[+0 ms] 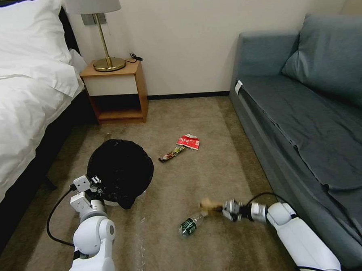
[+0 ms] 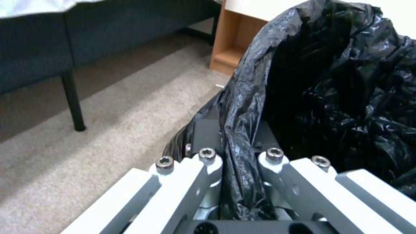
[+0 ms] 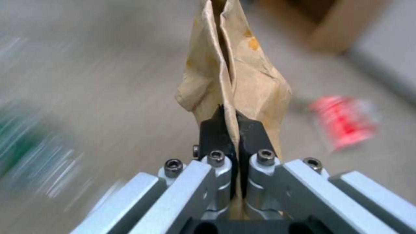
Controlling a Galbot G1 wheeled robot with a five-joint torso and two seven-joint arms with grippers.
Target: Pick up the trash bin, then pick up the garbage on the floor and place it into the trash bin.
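Your right gripper (image 3: 232, 125) has its black fingertips (image 3: 214, 131) pinched together on the brown paper bag (image 3: 236, 74), which stands crumpled and creased beyond them, with a few orange stains on its surface. Carpet (image 3: 108, 81) lies behind it, blurred. To one side you can see the red-and-white packet (image 3: 344, 122) lying on the carpet, smeared. On the opposite side there's a green-and-clear streak, likely the bottle (image 3: 26, 146). A tan wooden piece of furniture (image 3: 336, 26) sits in the far corner, too blurred to tell more.

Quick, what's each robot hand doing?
Left gripper: shut on the trash bin rim.
Right gripper: shut on the brown paper bag.
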